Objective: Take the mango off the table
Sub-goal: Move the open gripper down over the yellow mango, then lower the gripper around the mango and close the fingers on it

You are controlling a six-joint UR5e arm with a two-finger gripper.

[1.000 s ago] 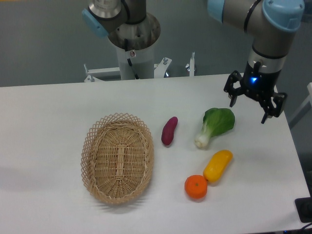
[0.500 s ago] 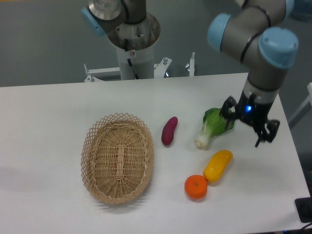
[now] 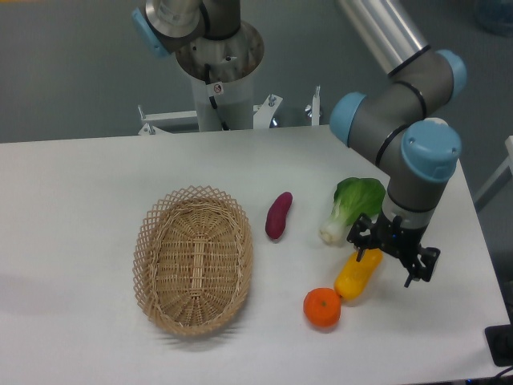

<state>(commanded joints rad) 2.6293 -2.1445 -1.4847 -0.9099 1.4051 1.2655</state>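
The mango [image 3: 357, 275] looks smooth, firm and a bit slippery, so grab it across its fat middle. The fingers [image 3: 392, 257] are open just above it.

basket [image 3: 193, 261]: left, empty
sweet potato [image 3: 278, 215]: right of basket
bok choy [image 3: 350, 206]: further right
orange [image 3: 321, 308]: front

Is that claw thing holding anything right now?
No. The gripper is open, its fingers hanging over the upper end of the mango, which lies on the table against the orange.
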